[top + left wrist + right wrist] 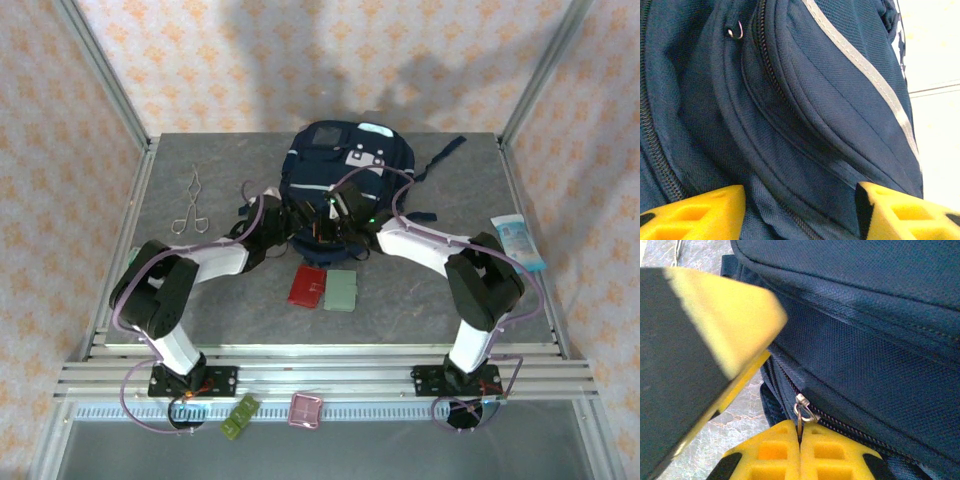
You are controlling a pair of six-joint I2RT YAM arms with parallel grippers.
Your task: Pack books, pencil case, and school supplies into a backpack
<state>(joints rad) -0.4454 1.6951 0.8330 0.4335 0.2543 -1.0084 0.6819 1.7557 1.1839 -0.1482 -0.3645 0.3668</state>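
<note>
Nearest on the desk lie the red square case and the pale green case, side by side. Beyond them, the right jaws are pinched tight on a zipper pull of the navy backpack. The left jaws stand partly apart, holding nothing, close to its fabric.

The left arm and the right arm rise from their bases at the near edge of the desk and fold at the elbows. Their forearms angle inward, so the left hand and the right hand sit close together at mid-desk. On the left hand the yellow fingers stand well apart, spread wide, while the right hand's two yellow fingers are pressed flat together, pinching the ring of a metal zip pull at their tips.
</note>
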